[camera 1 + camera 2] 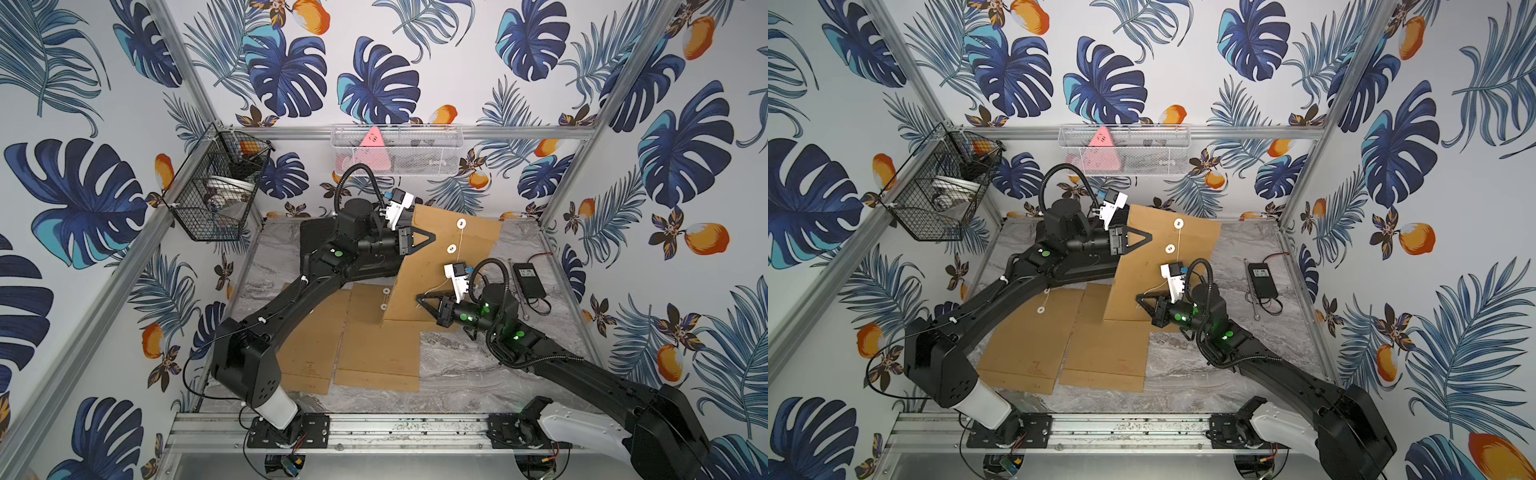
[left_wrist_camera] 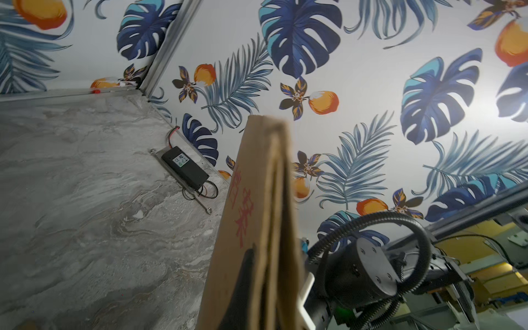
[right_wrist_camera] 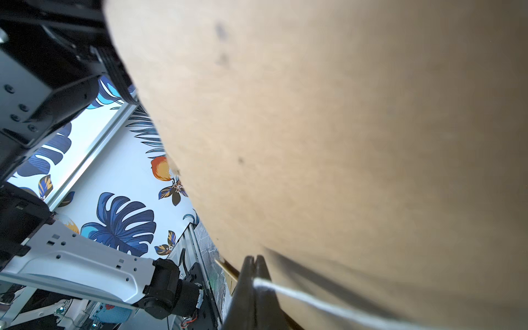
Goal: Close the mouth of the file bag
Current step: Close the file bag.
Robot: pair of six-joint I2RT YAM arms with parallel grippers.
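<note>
**File bag held tilted, its string pinched**

In both top views, the brown kraft-paper file bag (image 1: 453, 266) (image 1: 1142, 270) is seen tilted up off the grey marbled table (image 1: 478, 365) (image 1: 1183, 374). Its side edge is clamped by the left gripper (image 1: 430, 238) (image 1: 1148, 237). The thin white string (image 1: 436, 287) (image 1: 1152, 287) is pinched by the right gripper (image 1: 419, 298) (image 1: 1138, 298). A black rectangular power adapter (image 1: 528, 280) (image 1: 1262, 280) lies well apart.

In the left wrist view, the bag (image 2: 257, 200) is seen edge-on, and a dark finger (image 2: 243, 285) is pressed against its red-printed face.

In the right wrist view, the bag's face (image 3: 343, 143) fills most of the picture. The fingers (image 3: 248, 274) are pressed together on the string (image 3: 314, 303).
</note>
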